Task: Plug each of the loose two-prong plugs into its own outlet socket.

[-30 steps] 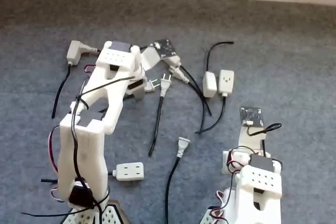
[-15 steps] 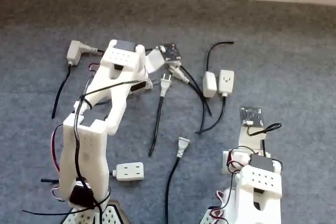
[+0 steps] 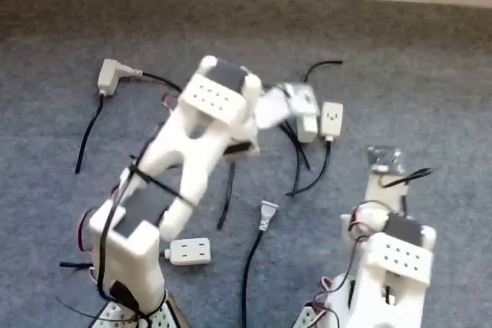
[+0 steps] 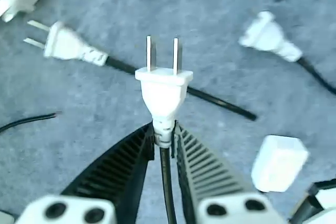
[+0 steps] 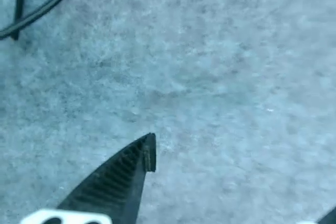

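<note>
The left arm (image 3: 192, 151) is lying stretched out from its base at the near left corner. It is slanting across the grey carpet (image 3: 430, 59) toward the middle, and its wrist end is hanging just beside a white outlet (image 3: 331, 118).

The left gripper (image 4: 164, 132) is clamping a white two-prong plug (image 4: 163, 85) by the neck, where its black cord (image 4: 166, 182) is leaving it. The ribbed fingers (image 4: 121, 171) are pressing in from both sides, narrowed to the width of that neck. The plug is sitting straight in the grip above the carpet, its two flat prongs pointing directly away from the wrist.

Under it in the left wrist view, a second plug (image 4: 65, 45) is lying on its side on the carpet. A third white plug (image 4: 270, 38) is lying well apart from that one, and a white block (image 4: 278, 162) is resting near the gripper's flank.

The right arm (image 3: 392, 259) is standing folded at the near right, its wrist facing down at the carpet. The right gripper (image 5: 239, 184) is gaping wide and holding nothing.

Between the two arms a loose plug (image 3: 267, 213) is lying on the carpet. An outlet strip (image 3: 189, 250) is lying close to the left arm's base.
</note>
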### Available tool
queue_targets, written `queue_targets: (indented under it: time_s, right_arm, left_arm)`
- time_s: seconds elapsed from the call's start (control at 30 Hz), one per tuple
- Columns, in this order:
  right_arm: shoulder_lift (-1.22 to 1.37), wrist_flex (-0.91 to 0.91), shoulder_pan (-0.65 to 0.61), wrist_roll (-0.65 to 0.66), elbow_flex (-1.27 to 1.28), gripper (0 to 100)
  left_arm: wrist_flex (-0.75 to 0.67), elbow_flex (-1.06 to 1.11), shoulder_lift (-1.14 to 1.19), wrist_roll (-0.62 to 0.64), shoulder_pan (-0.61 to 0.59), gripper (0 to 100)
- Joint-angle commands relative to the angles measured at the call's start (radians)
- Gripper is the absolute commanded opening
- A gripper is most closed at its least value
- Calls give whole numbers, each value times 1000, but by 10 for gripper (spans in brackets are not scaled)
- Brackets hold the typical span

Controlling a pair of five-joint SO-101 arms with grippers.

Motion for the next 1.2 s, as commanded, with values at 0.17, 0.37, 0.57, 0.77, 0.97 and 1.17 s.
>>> queue_targets:
  time_s: [0.17, 0.37, 0.57, 0.77, 0.97, 1.17]
  right_arm:
    - [-16, 133, 194, 80, -162, 504]
    - [-262, 117, 213, 78, -33, 504]
    - [-504, 120, 377, 98, 15, 504]
    - [-398, 122, 392, 149, 38, 504]
    - [-354, 117, 392, 149, 36, 504]
    - [-348, 119, 375, 150, 36, 504]
  left_arm:
    - [-304, 325, -171, 103, 228, 31]
    - [-425, 397, -171, 169, 318, 31]
    - [-428, 403, -171, 186, 435, 31]
    - [-430, 410, -170, 187, 522, 38]
    - [-423, 410, -173, 253, 472, 306]
    - [-361, 346, -188, 252, 288, 274]
